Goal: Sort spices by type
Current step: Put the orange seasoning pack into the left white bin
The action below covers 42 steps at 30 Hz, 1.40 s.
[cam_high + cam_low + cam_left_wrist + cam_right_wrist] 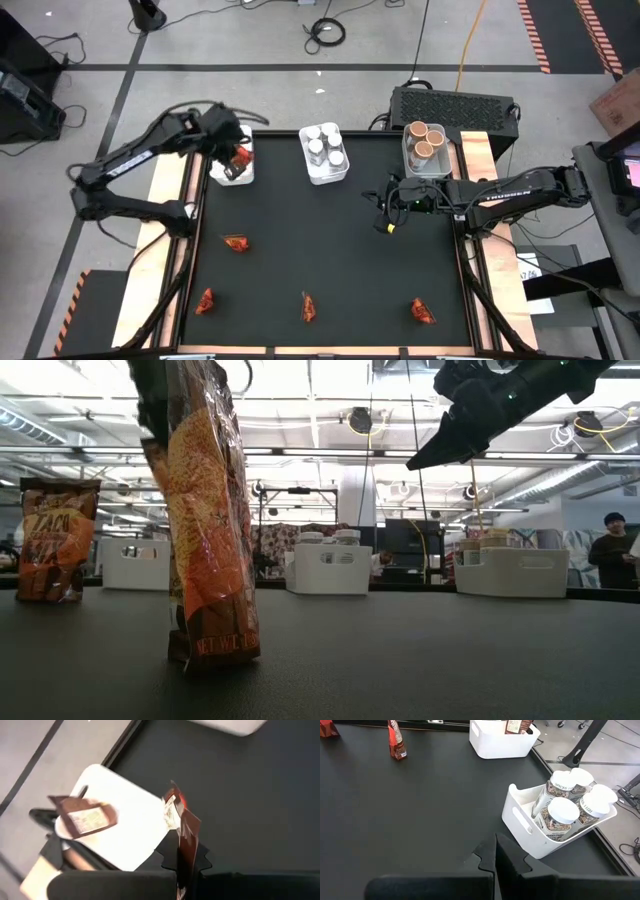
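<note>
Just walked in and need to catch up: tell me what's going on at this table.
The robot is sorting spices into three white bins. The left pincer is shut on a red-orange sachet, holding it over the left bin, which already has one sachet in it. The jars fill the middle bin and the tubs the right one. Four sachets are on the mat. The right pincer hovers shut and empty.
</note>
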{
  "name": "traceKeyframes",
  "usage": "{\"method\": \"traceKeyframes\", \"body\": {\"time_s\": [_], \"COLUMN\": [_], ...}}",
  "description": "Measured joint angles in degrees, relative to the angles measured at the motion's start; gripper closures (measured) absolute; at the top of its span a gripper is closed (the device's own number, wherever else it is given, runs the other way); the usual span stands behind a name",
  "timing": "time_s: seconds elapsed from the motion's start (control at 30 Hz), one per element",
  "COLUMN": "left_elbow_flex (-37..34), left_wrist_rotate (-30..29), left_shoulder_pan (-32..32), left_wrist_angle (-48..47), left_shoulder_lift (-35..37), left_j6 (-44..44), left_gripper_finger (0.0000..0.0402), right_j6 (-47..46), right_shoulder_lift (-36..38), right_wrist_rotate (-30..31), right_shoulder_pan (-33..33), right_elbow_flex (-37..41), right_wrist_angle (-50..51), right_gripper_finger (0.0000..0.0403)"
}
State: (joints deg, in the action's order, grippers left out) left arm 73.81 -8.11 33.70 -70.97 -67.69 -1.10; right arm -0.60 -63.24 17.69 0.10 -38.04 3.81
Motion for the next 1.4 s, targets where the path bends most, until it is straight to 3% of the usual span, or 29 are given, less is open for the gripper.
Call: {"method": "traceKeyframes", "body": {"time_s": [0.3,0.7,0.93,1.2,1.4], "left_elbow_flex": [0.1,-0.1,-0.1,-0.1,-0.2], "left_wrist_rotate": [0.1,-3.3,-1.8,-1.7,5.5], "left_shoulder_pan": [11.4,11.3,11.3,11.6,9.0], "left_wrist_angle": [-0.3,-1.8,-1.6,-1.5,2.1], "left_shoulder_lift": [-8.6,-10.4,-13.7,-15.5,-10.4], "left_j6": [-9.6,-29.3,-40.2,-37.9,-38.5], "left_gripper_finger": [0.0401,0.0401,0.0401,0.0401,0.0402], "right_j6": [0.0,0.8,0.8,0.8,0.8], "right_shoulder_lift": [0.0,0.0,0.0,0.0,0.0], "right_wrist_rotate": [0.0,0.0,0.0,0.0,0.0], "right_shoulder_pan": [0.0,0.0,0.0,0.0,0.0], "right_elbow_flex": [0.0,0.0,0.0,0.0,0.0], "right_wrist_angle": [1.1,1.1,1.2,1.8,2.2], "right_gripper_finger": [0.0403,0.0403,0.0403,0.0403,0.0403]}}
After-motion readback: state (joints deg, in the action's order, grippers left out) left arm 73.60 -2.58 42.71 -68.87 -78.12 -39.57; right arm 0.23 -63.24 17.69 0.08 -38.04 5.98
